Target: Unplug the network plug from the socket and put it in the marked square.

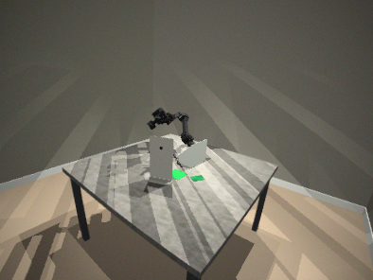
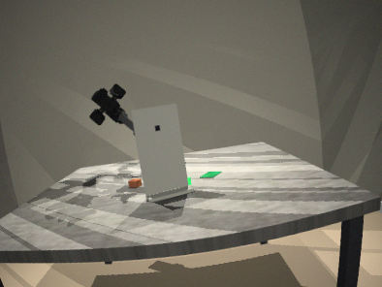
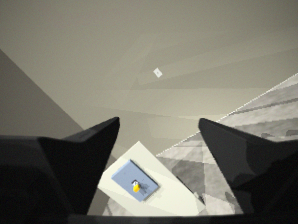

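Observation:
The upright light-grey panel [image 1: 161,162] stands near the middle of the table, and also shows in the exterior view [image 2: 160,151]. A small dark square [image 2: 157,128] marks its face. In the wrist view the panel [image 3: 165,192] is seen from above, with a blue-grey plate [image 3: 134,180] and a small yellow plug [image 3: 136,187] seated in it. My gripper [image 1: 153,120] hangs in the air above and behind the panel's top edge, apart from it. Its fingers [image 3: 159,135] are wide open and empty. Two flat green patches [image 1: 179,175] [image 1: 197,178] lie on the table beside the panel.
A small orange block [image 2: 135,182] lies on the table left of the panel's foot. A tilted pale sheet [image 1: 194,153] stands behind the panel near the arm's base [image 1: 187,139]. The table's edge [image 3: 225,117] shows in the wrist view.

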Tool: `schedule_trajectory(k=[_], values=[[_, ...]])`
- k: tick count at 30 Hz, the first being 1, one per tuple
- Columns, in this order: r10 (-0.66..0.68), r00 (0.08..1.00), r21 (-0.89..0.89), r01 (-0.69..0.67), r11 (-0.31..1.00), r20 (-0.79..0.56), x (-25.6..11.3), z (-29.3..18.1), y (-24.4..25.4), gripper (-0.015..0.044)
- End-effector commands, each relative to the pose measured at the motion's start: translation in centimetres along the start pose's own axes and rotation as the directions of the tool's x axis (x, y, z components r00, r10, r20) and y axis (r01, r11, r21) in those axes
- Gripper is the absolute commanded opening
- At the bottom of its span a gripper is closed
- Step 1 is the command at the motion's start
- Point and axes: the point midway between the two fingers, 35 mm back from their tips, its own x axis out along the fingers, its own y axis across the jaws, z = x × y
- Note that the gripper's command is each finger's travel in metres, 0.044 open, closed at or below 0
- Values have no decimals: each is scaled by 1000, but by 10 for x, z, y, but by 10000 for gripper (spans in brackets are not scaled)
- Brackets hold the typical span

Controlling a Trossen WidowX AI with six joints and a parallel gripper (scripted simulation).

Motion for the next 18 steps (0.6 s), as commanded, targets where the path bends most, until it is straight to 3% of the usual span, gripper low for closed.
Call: schedule_trajectory(k=[1,9,18], values=[[2,1000,5,-2,1000,-4,0,-2,0,374],[102,981,271,-55,961,-166,6,-72,4,164],[232,910,600,22,800,-343,-8,-155,11,156]])
